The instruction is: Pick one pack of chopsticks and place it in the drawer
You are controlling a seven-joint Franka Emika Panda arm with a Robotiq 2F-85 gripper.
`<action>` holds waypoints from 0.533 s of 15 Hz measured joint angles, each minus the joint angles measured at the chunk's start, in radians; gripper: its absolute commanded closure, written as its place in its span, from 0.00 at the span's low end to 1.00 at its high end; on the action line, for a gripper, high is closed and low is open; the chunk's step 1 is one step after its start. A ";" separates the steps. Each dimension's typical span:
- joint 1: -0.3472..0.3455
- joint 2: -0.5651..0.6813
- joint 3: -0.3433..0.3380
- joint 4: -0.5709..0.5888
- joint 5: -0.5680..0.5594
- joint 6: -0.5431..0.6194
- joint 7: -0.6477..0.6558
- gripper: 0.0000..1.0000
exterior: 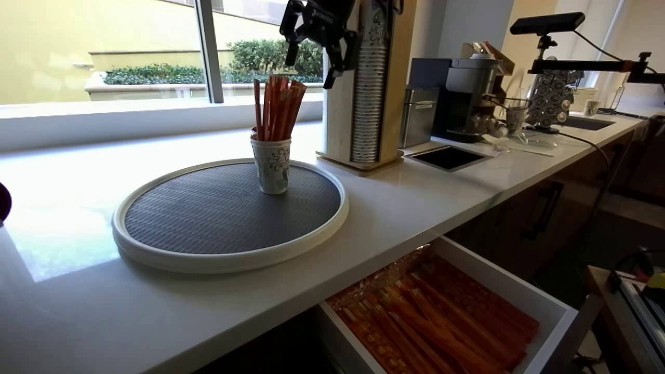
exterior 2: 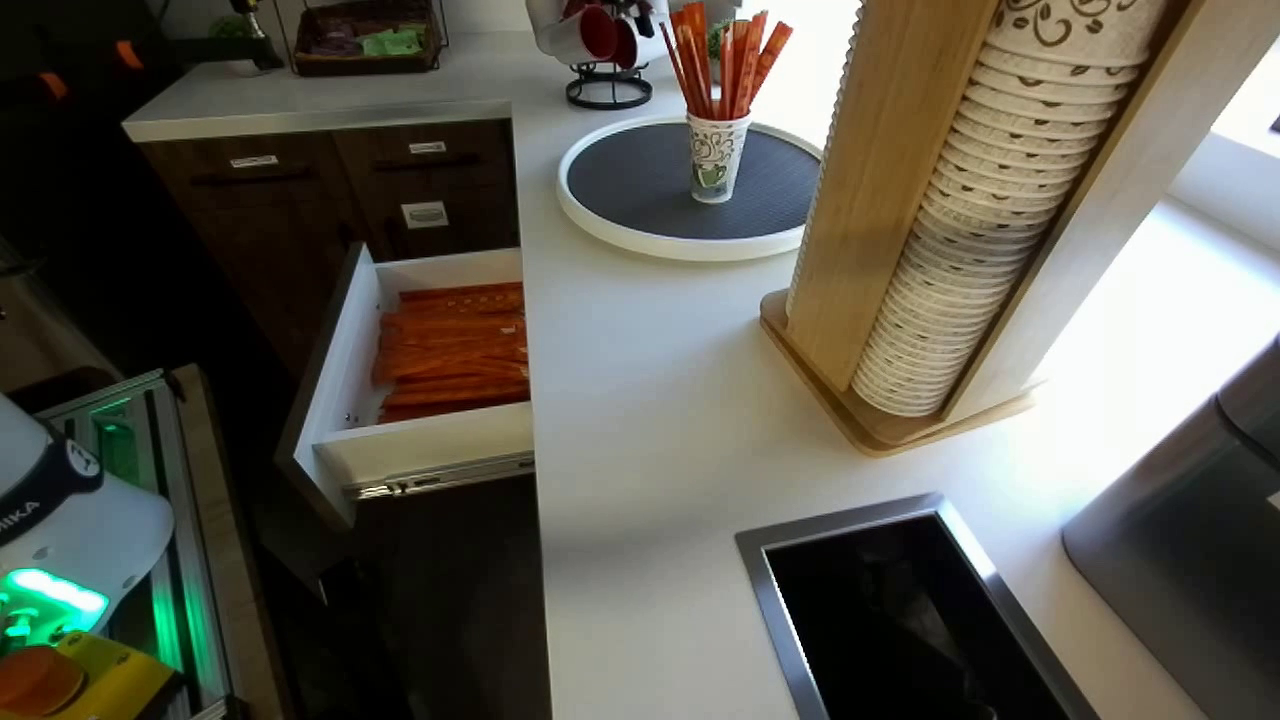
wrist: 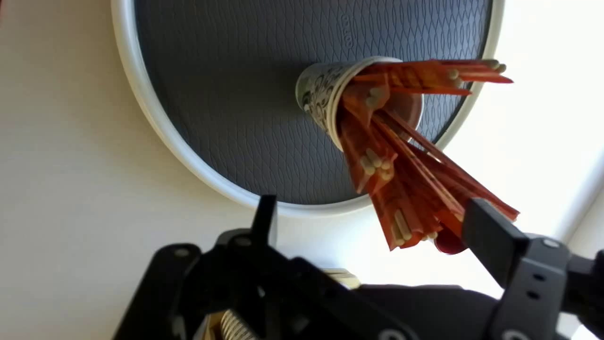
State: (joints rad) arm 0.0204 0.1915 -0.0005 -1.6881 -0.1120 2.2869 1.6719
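Several reddish-orange packs of chopsticks point(exterior: 279, 109) stand in a small white patterned cup point(exterior: 274, 169), fanning out above its rim. They also show in an exterior view point(exterior 2: 722, 65) and in the wrist view point(wrist: 406, 189). The cup stands on a round grey tray with a white rim point(exterior: 228, 261). The drawer point(exterior: 506, 275) is pulled out below the counter edge and holds many similar packs; its white side wall shows in an exterior view point(exterior 2: 430, 445). My gripper point(exterior: 310, 67) is open and empty, above and beside the packs. In the wrist view its fingers point(wrist: 372, 210) are wide apart, one overlapping the pack ends.
A wooden dispenser with stacked paper cups point(exterior: 370, 104) stands beside the tray, close to the gripper. A dark square opening point(exterior 2: 900, 620) is set in the counter. A coffee machine point(exterior: 470, 98) stands farther along. A mug rack point(exterior 2: 610, 90) stands behind the tray.
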 measured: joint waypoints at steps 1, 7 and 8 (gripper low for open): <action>0.004 0.009 -0.002 0.000 -0.001 0.013 0.001 0.03; 0.031 0.043 -0.007 0.008 -0.001 0.049 0.009 0.40; 0.035 0.045 -0.009 0.010 -0.001 0.049 0.011 0.48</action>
State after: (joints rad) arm 0.0551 0.2367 -0.0098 -1.6784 -0.1129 2.3361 1.6825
